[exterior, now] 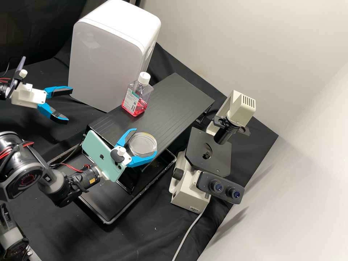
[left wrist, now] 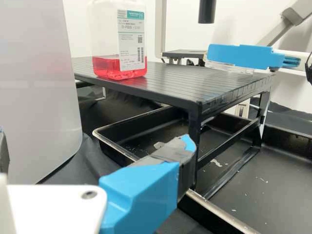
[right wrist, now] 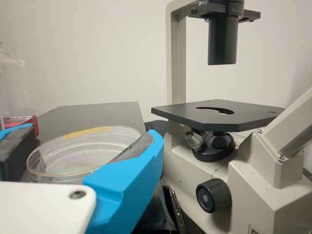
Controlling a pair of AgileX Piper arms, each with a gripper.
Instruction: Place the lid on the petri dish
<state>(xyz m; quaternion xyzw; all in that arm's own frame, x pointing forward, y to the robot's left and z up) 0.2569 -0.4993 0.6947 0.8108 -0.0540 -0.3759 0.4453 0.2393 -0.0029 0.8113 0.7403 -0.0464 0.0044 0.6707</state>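
A clear round petri dish [exterior: 143,144] sits at the near edge of the black ribbed platform [exterior: 174,105]. My right gripper [exterior: 139,149] is shut on the dish, one blue finger on each side of its rim. The right wrist view has the dish [right wrist: 83,148] between the pads of the right gripper [right wrist: 87,141], with a yellow strip on its far rim. I cannot tell whether this piece is lid or base. My left gripper [exterior: 59,103] hangs open and empty, off to the left beside the white box. From its wrist view, the right gripper [left wrist: 243,56] and the dish [left wrist: 229,67] are far off on the platform.
A flask of red liquid [exterior: 137,95] stands on the platform's far left part. The white box [exterior: 112,50] rises behind it. A microscope [exterior: 214,152] stands close on the right of the dish. A black tray [exterior: 108,206] lies under the platform.
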